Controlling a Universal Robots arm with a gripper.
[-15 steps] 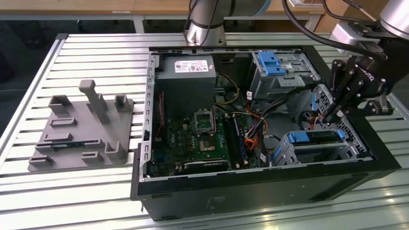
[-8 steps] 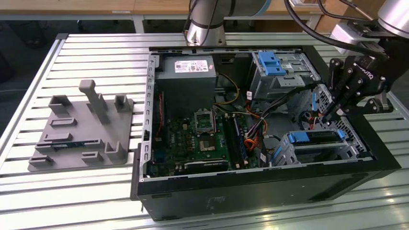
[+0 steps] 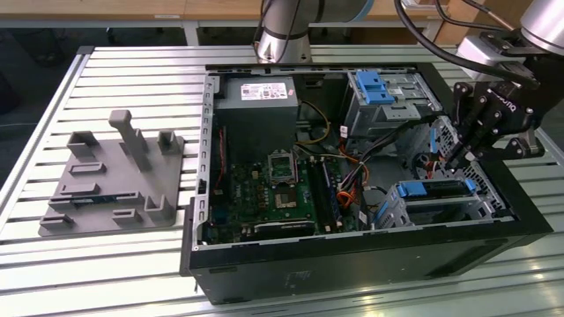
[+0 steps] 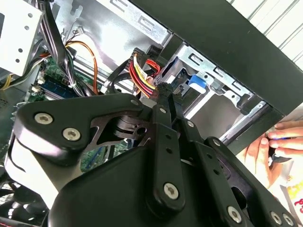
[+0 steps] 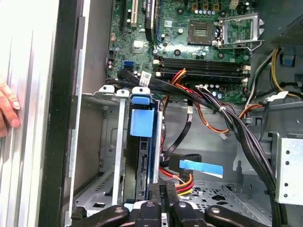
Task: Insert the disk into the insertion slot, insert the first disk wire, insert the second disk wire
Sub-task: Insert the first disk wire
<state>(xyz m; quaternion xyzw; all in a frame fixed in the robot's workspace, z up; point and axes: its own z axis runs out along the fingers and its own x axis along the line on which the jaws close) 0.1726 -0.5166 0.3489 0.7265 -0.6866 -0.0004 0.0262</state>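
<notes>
Item 1. Surface (image 3: pixel 132 66): slatted metal. We record an open computer case (image 3: pixel 352 251) on the half toward the exterior view's right, and a grey fixture plate (image 3: pixel 115 178) with upright blocks near the edge at that view's left, close beside the case.

Item 2. The disk (image 3: pixel 432 189): we find it seated in the insertion slot (image 3: pixel 458 205), at the case corner nearest the surface's edge on the exterior view's right. Its blue carrier handle shows at the slot mouth in both wrist views (image 4: pixel 196 82) (image 5: pixel 141 123), with the slot's sheet-metal walls (image 4: pixel 208 64) (image 5: pixel 111 142) on either side.

Item 3. Gripper (image 3: pixel 456 160): it hangs inside the case, just beside the slot. In both wrist views (image 4: pixel 164 89) (image 5: pixel 162 188) we see the fingertips drawn together with only a thin gap, at the end of the red-and-yellow wires (image 4: pixel 142 71) (image 5: pixel 183 179). We cannot tell whether they pinch the plug.

Item 4. Blue flat cable (image 5: pixel 201 166): it lies loose on the case floor, near the disk's rear.

Item 5. Other contents: motherboard (image 3: pixel 282 191) (image 5: pixel 203 42); taller cage with a blue latch (image 3: pixel 379 92).

Item 6. A person's hand (image 4: pixel 262 149) (image 5: pixel 8 106) rests on the surface just outside the case wall.
</notes>
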